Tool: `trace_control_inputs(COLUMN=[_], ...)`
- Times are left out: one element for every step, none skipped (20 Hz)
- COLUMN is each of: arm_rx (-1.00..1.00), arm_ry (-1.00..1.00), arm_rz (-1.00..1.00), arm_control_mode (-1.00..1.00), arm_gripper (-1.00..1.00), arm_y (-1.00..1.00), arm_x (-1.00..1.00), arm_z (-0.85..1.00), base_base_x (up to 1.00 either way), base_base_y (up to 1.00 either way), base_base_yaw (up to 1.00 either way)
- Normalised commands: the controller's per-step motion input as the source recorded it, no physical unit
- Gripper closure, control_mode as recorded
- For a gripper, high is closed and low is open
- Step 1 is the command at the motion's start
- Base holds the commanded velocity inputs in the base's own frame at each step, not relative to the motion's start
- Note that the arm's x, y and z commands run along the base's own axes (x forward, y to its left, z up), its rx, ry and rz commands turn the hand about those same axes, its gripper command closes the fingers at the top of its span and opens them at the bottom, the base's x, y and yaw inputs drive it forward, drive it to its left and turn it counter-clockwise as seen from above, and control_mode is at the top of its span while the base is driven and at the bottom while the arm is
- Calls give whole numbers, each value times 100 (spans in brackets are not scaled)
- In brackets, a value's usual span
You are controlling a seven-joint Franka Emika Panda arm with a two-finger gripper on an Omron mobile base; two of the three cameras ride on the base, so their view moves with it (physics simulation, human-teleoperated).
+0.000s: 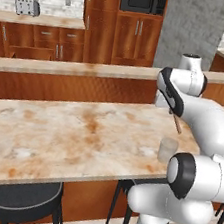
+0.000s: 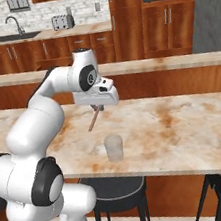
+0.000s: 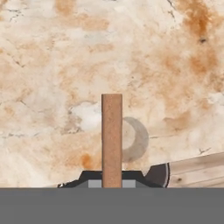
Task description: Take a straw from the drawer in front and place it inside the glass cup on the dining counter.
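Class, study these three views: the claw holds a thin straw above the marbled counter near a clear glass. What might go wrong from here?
1. The thin reddish-brown straw hangs tilted from the claw, so its tip may strike the rim of the clear glass tumbler instead of entering.
2. The tumbler stands close to the near edge of the beige marbled dining counter; a knock might tip it off.

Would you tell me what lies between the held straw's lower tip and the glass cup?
Nothing: in the right base view the straw hangs from the gripper above bare dining counter, apart from the glass cup.
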Motion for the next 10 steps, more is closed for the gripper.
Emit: trace_control_inputs(arm_rx=[0, 0, 0, 0, 0, 0, 0, 0, 0, 0], arm_ry=[-17, -13, -13, -14, -14, -12, -12, -12, -11, -10], arm_rz=[3, 3, 2, 2, 3, 3, 3, 3, 3, 4], arm_control_mode=[-100, -100, -100, -100, -100, -100, -100, -100, -100, -100], arm_gripper=[100, 100, 100, 100, 100, 100, 100, 100, 100, 100], arm_y=[-24, -25, -27, -28, -26, -26, -26, -26, -25, -21], arm_x=[0, 0, 0, 0, 0, 0, 0, 0, 0, 0], arm_z=[4, 1, 2, 0, 1, 0, 0, 0, 0, 0], base_base_x=[0, 0, 0, 0, 0, 0, 0, 0, 0, 0], base_base_y=[0, 0, 0, 0, 0, 0, 0, 0, 0, 0], base_base_yaw=[0, 0, 0, 0, 0, 0, 0, 0, 0, 0])
